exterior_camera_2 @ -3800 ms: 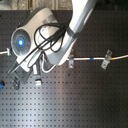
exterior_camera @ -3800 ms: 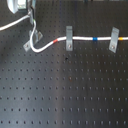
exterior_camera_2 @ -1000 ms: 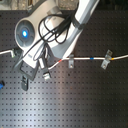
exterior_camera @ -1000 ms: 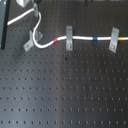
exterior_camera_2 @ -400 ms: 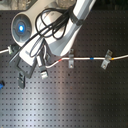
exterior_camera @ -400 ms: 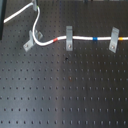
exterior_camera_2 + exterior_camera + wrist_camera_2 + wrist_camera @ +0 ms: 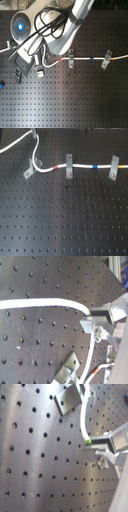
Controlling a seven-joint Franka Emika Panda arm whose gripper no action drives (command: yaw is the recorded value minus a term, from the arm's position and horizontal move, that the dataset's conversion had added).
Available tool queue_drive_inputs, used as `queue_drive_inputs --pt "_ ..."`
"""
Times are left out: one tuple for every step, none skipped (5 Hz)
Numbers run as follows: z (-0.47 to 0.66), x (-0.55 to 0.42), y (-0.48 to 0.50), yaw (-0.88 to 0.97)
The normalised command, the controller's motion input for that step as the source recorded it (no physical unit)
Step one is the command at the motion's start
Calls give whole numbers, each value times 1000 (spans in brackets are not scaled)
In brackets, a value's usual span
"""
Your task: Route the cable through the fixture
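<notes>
The black perforated surface (image 7: 65, 218) fills both exterior views. In the second exterior view the white arm (image 7: 70, 30), draped with dark leads, reaches down over it to the tool (image 7: 39, 69).

The cable (image 7: 80, 166) comes in from the first exterior view's left and rises in a loop to the tool (image 7: 34, 134). From there it drops away and runs off along the surface, well clear of the tool. Its red band (image 7: 59, 166) lies nearer the tool than its blue band (image 7: 95, 165).

That far run passes two upright clips, the nearer clip (image 7: 68, 166) between the bands and the farther clip (image 7: 114, 168) past the blue one.

The fixture (image 7: 30, 170) leans just below the tool. The cable passes close by its upper end, and I cannot tell whether it sits inside.

In the first wrist view the tool (image 7: 92, 444) appears nearly closed on the cable (image 7: 82, 419), which runs on past its fingertip, with the fixture (image 7: 70, 401) near.
</notes>
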Motion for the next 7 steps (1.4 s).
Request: queue_drive_inputs --pt "2 -112 -334 37" --pt "4 -163 -342 43" --pt "11 0 0 0" --pt "285 -232 -83 151" --pt "71 -252 197 268" --pt "2 -117 288 171" --pt "7 56 344 120"
